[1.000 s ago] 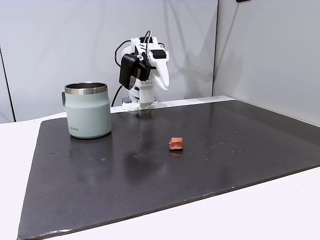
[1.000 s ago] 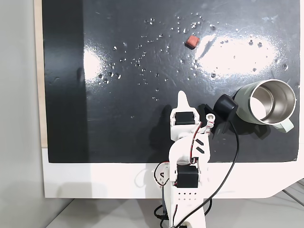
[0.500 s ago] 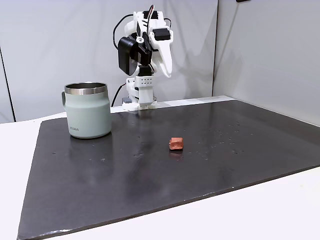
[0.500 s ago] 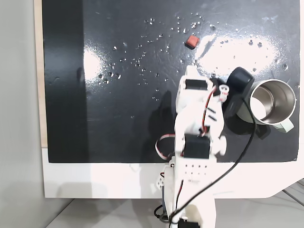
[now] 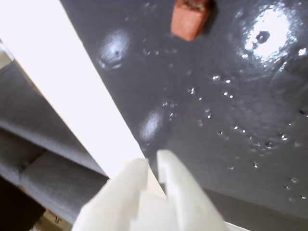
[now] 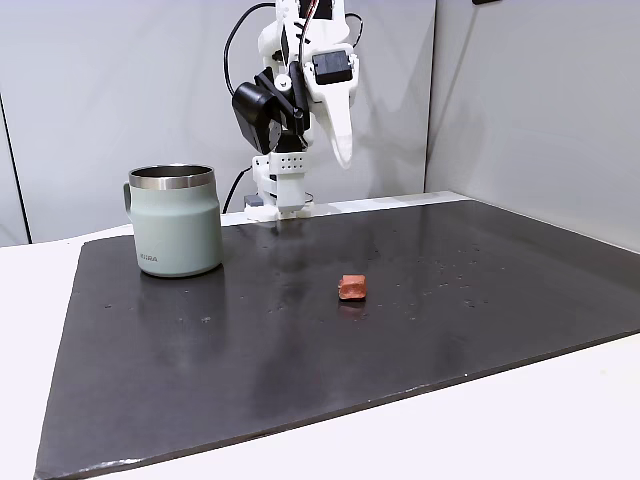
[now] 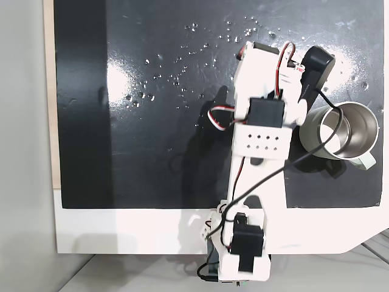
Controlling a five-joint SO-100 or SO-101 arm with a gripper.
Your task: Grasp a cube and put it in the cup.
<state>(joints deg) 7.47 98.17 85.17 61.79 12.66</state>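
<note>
Gripper (image 6: 342, 155) high above the worktop (image 6: 200, 370), fingers nearly together, holding nothing.
Cube (image 6: 351, 288) sits mid-mat, well apart from the cup (image 6: 176, 220) at the fixed view's left.

Small reddish-orange rough cube (image 6: 351, 288) resting mid-mat; squat pale grey-green steel-rimmed cup (image 6: 175, 220) upright, well apart.
</note>
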